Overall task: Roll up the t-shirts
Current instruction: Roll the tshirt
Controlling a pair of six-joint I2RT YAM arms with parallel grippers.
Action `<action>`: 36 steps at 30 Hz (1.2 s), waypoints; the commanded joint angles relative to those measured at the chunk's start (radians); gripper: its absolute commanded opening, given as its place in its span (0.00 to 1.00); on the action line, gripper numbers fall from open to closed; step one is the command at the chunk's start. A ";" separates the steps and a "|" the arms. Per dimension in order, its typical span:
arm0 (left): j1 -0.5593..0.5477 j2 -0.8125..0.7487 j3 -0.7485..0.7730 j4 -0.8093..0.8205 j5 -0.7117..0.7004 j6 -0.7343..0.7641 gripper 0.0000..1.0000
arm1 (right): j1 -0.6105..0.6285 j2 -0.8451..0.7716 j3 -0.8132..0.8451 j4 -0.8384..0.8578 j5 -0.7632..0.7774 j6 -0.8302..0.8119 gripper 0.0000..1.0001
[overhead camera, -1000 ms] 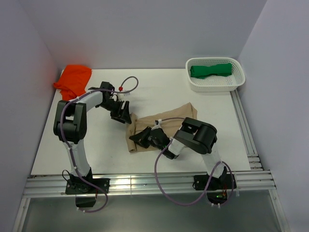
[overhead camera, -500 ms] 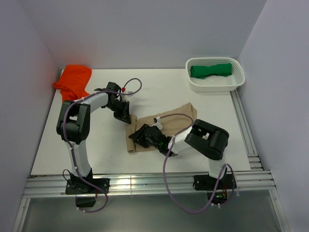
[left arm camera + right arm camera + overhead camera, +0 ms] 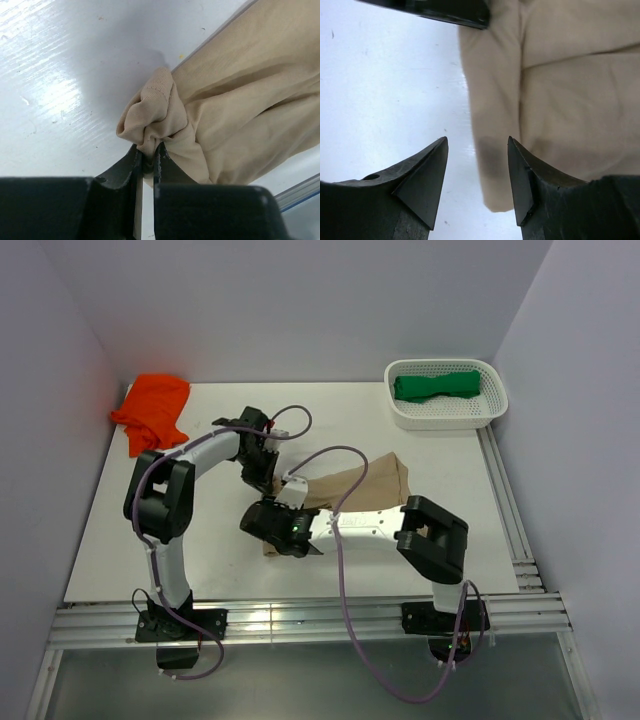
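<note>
My left tool (image 3: 148, 161) is narrow, pinched on a bunched fold of the tan soft-cloth t-shirt (image 3: 372, 480). My right tool (image 3: 476, 177) stands wide and holds nothing.

The tan t-shirt lies mid-desk on the white desk (image 3: 350, 430), folded to a long strip. Its long axis slants from the near-left end, where both my tools are, up to the far right, toward the white perforated plastic basket (image 3: 447, 421) in the far-right corner. The left tool has the far corner of that short end and the right tool hovers over the near corner. Both are about equally near, so I judge the roll has to run away from the tools along the strip, once the right side also gets a grip.

- **Top view:** shows part of the strip and its heading, but the arms cover both sets of jaws.
- **Left wrist view:** the only one that shows the pinch itself.
- **Right wrist view:** shows the shirt's side edge running between my open fingers, cloth toward the right finger and bare desk toward the left.

The bright orange cloth t-shirt (image 3: 152, 406) sits crumpled in the far-left corner. The deep green rolled t-shirt (image 3: 436, 386) lies in the basket.
</note>
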 commanded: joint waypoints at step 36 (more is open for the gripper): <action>-0.076 0.059 0.345 -0.272 -0.014 0.103 0.63 | 0.057 0.187 0.204 -0.190 0.073 -0.191 0.25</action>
